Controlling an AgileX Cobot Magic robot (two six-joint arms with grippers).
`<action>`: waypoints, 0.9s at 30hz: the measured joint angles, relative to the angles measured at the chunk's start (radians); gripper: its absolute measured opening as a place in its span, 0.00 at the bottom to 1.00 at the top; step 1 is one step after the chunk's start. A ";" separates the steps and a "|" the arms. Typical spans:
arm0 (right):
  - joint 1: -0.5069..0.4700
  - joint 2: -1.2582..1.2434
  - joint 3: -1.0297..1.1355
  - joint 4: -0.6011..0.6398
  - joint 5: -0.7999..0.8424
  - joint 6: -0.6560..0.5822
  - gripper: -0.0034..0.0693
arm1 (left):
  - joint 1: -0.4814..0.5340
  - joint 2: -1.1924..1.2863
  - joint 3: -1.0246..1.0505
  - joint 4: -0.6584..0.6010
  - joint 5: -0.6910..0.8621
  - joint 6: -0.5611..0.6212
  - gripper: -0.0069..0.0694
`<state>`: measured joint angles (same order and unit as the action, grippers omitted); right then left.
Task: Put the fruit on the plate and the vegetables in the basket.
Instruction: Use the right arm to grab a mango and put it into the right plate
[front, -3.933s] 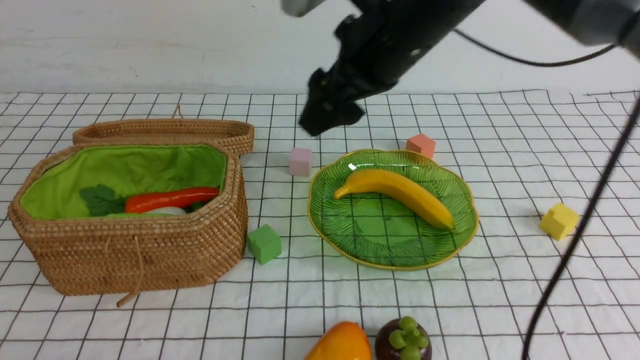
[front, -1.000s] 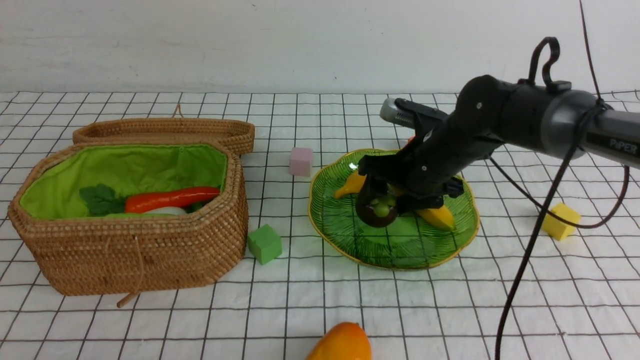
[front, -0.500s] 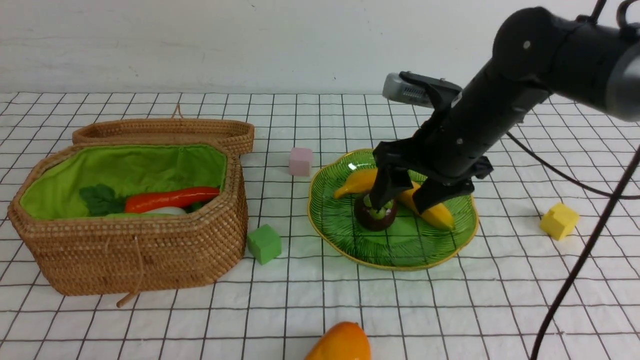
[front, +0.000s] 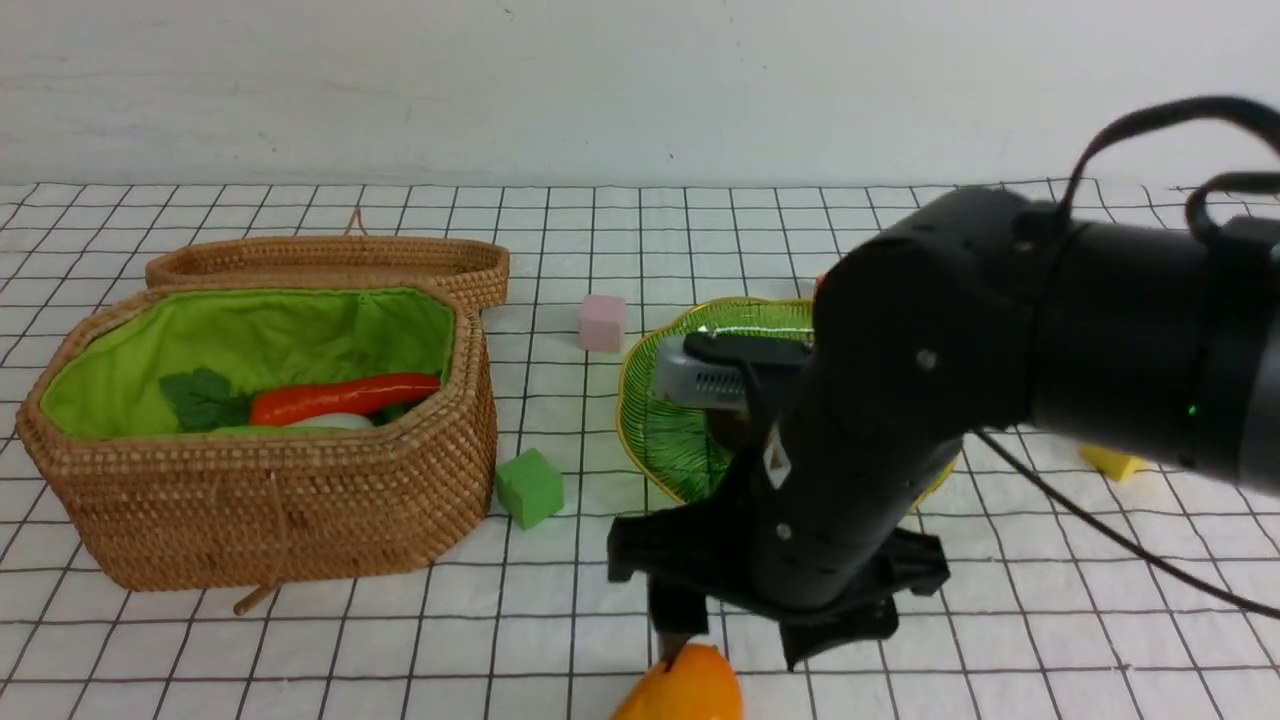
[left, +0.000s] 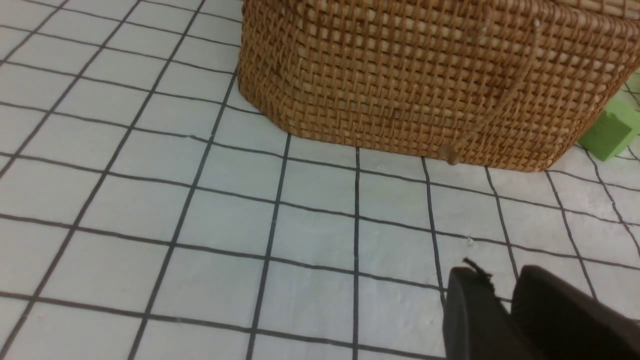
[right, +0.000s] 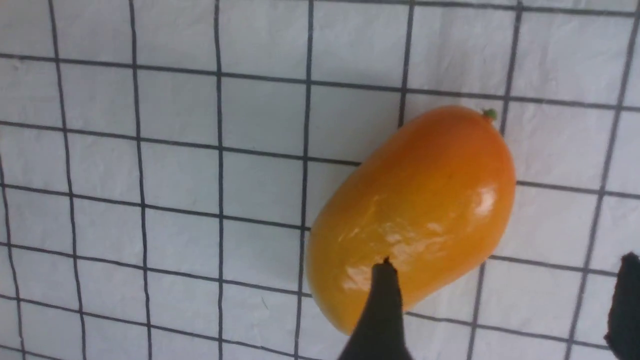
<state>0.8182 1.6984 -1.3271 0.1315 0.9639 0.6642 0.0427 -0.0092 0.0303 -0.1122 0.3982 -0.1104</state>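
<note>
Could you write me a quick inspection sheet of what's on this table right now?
Surface: white checked cloth.
Job's things: mango on the cloth; carrot in the basket; plate mostly hidden by the arm.
Clutter: green cube, pink cube, yellow cube.
Grippers: right gripper open above the mango; left gripper low over bare cloth, nearly shut, empty.
Cables: black cable trailing from the right arm.
Surroundings: plain white wall.

The mango (right: 415, 215) looks like smooth, glossy plastic. The basket (left: 430, 85) is rough woven wicker with a matt green cloth lining (front: 250, 345). The plate (front: 680, 440) is ribbed, shiny glass. The tablecloth (left: 225, 225) is matt fabric.
</note>
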 joint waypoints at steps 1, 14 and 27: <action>0.011 0.014 0.003 0.000 -0.016 0.006 0.87 | 0.000 0.000 0.000 0.000 0.000 0.000 0.25; 0.025 0.223 0.004 0.069 -0.099 0.002 0.98 | 0.000 0.000 0.000 0.000 0.000 0.000 0.26; 0.025 0.218 0.004 0.035 -0.110 -0.173 0.77 | 0.000 0.000 0.000 0.000 0.000 0.000 0.26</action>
<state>0.8432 1.9169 -1.3228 0.1669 0.8541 0.4911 0.0427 -0.0092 0.0303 -0.1122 0.3982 -0.1104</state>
